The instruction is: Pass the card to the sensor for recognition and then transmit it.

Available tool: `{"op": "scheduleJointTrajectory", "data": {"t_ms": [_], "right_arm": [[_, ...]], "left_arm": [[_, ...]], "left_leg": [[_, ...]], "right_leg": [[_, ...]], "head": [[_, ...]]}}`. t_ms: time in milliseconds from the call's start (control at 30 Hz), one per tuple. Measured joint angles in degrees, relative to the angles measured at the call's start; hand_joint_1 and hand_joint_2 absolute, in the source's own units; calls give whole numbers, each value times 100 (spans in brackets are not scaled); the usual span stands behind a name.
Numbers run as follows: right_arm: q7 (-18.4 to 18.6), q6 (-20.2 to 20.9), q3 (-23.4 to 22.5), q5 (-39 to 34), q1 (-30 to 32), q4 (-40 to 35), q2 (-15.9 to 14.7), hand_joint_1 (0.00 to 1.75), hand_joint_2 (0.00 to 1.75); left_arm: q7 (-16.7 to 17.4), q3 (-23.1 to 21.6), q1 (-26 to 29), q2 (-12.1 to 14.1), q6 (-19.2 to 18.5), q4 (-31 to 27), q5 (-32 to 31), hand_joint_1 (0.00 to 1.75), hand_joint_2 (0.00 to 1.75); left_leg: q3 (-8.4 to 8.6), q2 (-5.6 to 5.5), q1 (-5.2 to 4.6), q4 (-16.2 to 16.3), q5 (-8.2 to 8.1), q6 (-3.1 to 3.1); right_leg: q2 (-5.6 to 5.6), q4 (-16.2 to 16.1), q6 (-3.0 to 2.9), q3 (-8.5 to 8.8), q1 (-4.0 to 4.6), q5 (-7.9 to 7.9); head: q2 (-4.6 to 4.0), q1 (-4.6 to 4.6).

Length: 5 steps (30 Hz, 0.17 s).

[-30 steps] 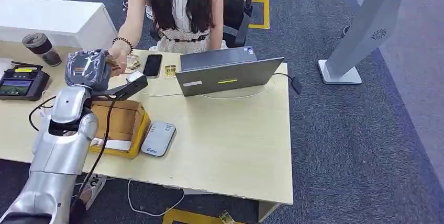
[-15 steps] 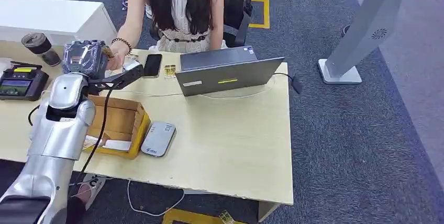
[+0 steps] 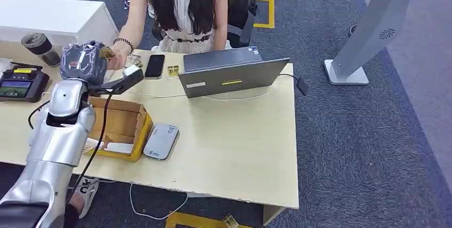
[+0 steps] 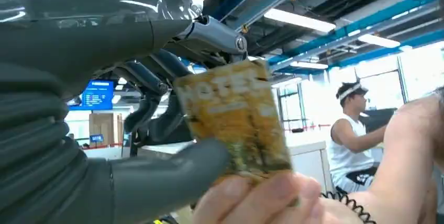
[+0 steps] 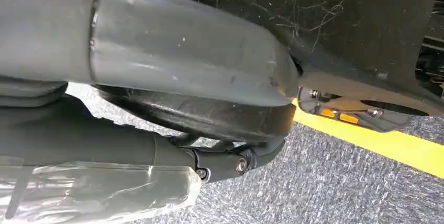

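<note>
Card handover above the table's far edge

The left hand [image 4: 131, 130] was letting go of the card [image 4: 235, 119], half hidden by a person's fingers [image 4: 256, 198]; the right hand's [image 5: 173, 103] grip was unclear.

— What sort of place is this?
— An office, set up like a reception desk. A person [image 3: 181, 4] sits behind a pale wood counter [image 3: 240, 143] with an open laptop [image 3: 229, 73], a phone [image 3: 155, 66] and a payment terminal [image 3: 21, 83].
— Anything else?
— Grey carpet [image 3: 362, 148] with yellow floor tape [image 3: 265, 14], and the left wrist view shows strip lights [image 4: 298, 20], blue ceiling beams and glass partitions.
</note>
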Motion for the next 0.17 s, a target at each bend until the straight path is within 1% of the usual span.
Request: {"op": "scheduleJointTrajectory", "data": {"t_ms": [67, 133, 167], "right_arm": [[-44, 0, 9, -28, 1, 0, 0, 0, 0], [-114, 0, 26, -31, 2, 0, 2, 0, 0], [-131, 0, 31, -31, 3, 0, 2, 0, 0]], "left_arm": [[-9, 4, 149, 59, 301, 2, 86, 0, 175], [-131, 70, 394, 153, 731, -53, 311, 0, 175], [-201, 134, 556, 208, 825, -147, 396, 0, 175]], "left_leg": [[-3, 0, 0, 0, 0, 0], [-1, 5, 0, -1, -1, -1], [2, 7, 0, -1, -2, -2]], "right_leg": [[0, 1, 0, 1, -1, 0], [4, 2, -1, 0, 0, 0], [6, 2, -1, -1, 0, -1]], "head": [[0, 0], [0, 0], [0, 0]]}}
